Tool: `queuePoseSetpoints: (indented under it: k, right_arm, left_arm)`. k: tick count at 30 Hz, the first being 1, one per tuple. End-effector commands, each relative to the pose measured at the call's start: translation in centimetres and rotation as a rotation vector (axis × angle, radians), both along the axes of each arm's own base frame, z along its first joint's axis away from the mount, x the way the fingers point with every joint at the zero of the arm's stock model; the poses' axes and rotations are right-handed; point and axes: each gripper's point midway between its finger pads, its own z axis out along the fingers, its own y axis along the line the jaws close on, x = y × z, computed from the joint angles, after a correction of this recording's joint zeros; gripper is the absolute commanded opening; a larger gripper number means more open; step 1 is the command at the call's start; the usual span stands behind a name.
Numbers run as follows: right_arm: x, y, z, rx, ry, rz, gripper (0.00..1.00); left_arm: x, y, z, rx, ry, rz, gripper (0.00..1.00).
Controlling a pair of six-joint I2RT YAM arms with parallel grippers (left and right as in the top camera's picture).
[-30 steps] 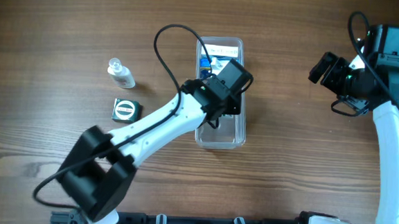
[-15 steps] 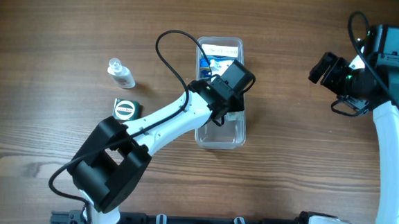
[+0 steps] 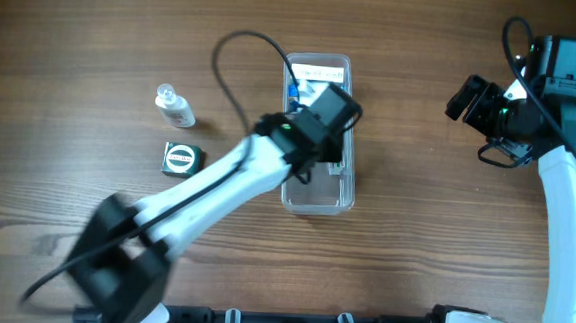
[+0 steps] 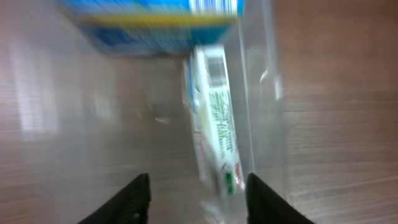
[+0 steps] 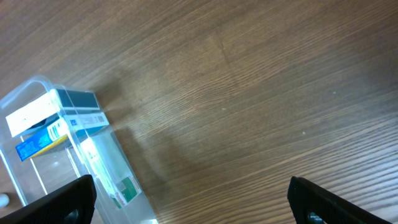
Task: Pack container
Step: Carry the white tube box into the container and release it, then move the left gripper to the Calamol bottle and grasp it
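Note:
The long clear plastic container (image 3: 316, 195) lies at the table's middle; it also shows in the right wrist view (image 5: 37, 87). A blue and white box (image 3: 316, 78) lies at its far end, seen blurred in the left wrist view (image 4: 155, 18). A white and green packet (image 4: 214, 124) stands on edge along its right wall, also in the right wrist view (image 5: 112, 174). My left gripper (image 4: 198, 196) is open and empty, over the container's middle (image 3: 329, 119). My right gripper (image 5: 193, 202) is open and empty, held above bare table at the far right (image 3: 482, 103).
A small clear bottle with a white cap (image 3: 173, 102) and a small dark green and white box (image 3: 181, 159) lie on the table left of the container. A black cable (image 3: 235, 73) loops above the left arm.
The left arm has swung and blurs in the overhead view; its gripper stays over the container's middle. The right arm has not moved.

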Motion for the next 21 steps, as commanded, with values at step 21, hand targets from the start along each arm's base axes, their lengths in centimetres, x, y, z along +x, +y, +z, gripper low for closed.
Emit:
queuePoseSetpoints:
  k: [21]
  right_arm:
    - [0.1, 0.2, -0.3, 0.014, 0.007, 0.007, 1.00]
  left_arm:
    - [-3.2, 25.5, -0.8, 0.269, 0.221, 0.355, 0.77]
